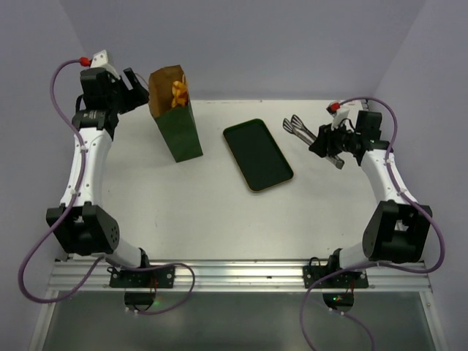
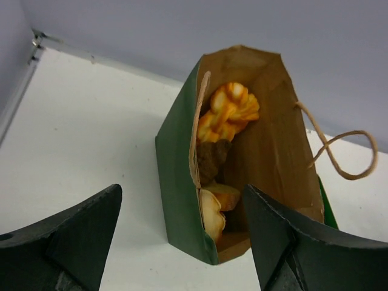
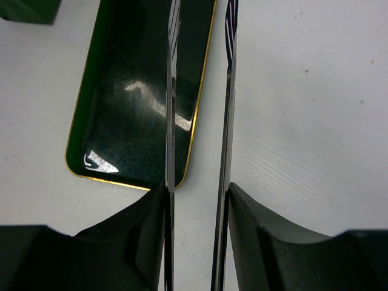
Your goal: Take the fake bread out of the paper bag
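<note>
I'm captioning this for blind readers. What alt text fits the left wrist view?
An open dark green paper bag on a white table shows golden-orange fake bread and one dark brown piece against its brown lining. The left gripper stands wide open in the foreground; a tan cord handle loops right.

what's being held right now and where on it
The right gripper holds the metal tongs, pinching both arms partway along. The left gripper is open, holding nothing.
</note>
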`<state>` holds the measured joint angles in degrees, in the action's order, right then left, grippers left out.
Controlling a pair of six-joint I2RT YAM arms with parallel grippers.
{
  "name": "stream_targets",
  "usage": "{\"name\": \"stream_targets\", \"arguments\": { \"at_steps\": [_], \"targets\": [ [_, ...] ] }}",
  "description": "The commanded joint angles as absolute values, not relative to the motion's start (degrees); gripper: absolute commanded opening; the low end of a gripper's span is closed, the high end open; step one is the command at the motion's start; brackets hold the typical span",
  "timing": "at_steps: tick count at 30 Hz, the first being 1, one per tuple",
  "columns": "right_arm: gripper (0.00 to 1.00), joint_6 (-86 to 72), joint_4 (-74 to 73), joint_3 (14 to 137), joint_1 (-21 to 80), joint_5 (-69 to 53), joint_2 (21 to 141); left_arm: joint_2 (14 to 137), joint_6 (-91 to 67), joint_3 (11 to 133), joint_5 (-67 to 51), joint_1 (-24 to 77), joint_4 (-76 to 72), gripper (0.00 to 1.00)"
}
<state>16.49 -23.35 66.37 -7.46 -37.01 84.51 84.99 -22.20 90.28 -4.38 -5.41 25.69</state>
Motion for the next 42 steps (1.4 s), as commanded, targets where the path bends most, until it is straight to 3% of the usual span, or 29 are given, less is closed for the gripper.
{"name": "stream_targets", "arguments": {
  "at_steps": [1, 8, 11, 22, 33, 42],
  "targets": [
    [0.46, 15.12, -23.12, 66.1, -7.47, -41.57, 81.3, 88.94, -24.52, 95.09, -10.54, -5.54, 29.27, 0.82],
    [0.46, 14.94, -23.12, 66.09, -7.47, -43.68, 81.04, 94.74, -24.08, 95.98, -14.58, -5.54, 27.08, 0.75],
    [0.46, 14.94, -23.47, 66.36, -7.3, -44.29, 80.68, 97.46, -23.91, 95.63, -15.81, -5.54, 24.71, 0.64],
    [0.44, 17.74, -28.82, 71.09, -5.01, -47.1, 79.72, 101.78, -20.22, 102.29, -16.61, -5.45, 20.92, 0.0],
    [0.43, 20.13, -36.39, 84.1, 6.76, -46.14, 82.0, 99.41, -5.2, 108.98, -12.48, -3.08, 15.64, 0.0],
    [0.42, 16.17, -36.12, 92.55, 11.95, -48.16, 86.57, 97.65, -0.26, 95.37, -11.69, 6.58, 12.66, 0.0]
  ]
}}
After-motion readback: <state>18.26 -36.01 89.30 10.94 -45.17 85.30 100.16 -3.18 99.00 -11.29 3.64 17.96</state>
